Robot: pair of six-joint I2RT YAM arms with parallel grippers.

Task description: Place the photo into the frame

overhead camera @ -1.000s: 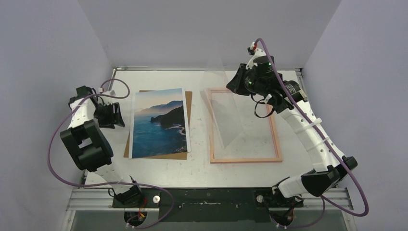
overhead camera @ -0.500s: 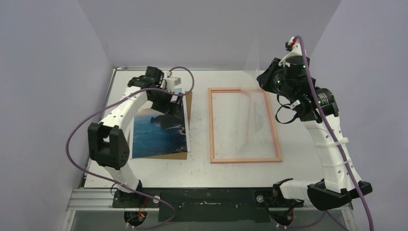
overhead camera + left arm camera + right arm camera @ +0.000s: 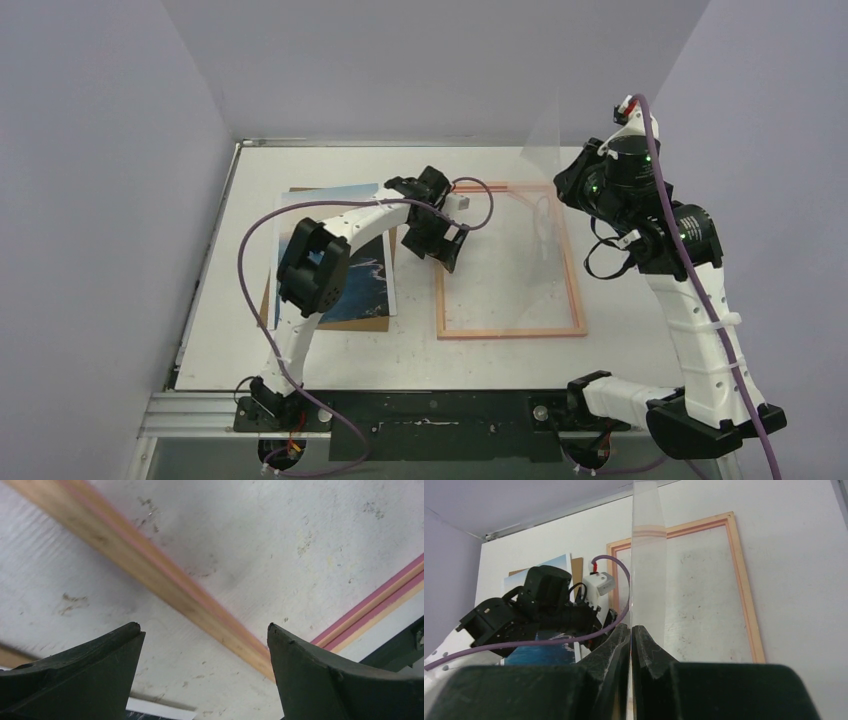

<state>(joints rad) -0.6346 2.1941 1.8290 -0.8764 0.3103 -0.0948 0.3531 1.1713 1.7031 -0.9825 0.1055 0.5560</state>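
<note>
Over the frame my left claw hangs spread; my right claw pinches, seemingly, a clear pane: I'd hold it high.

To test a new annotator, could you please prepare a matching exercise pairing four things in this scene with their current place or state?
Things:
1 photo
2 frame
3 clear sheet
4 left gripper

States:
A pinched in the right gripper
B fingers spread, above the frame's left rail
C lying on the brown board
D flat on the table, right of the photo

Pairs: 1-C; 2-D; 3-A; 4-B
</note>
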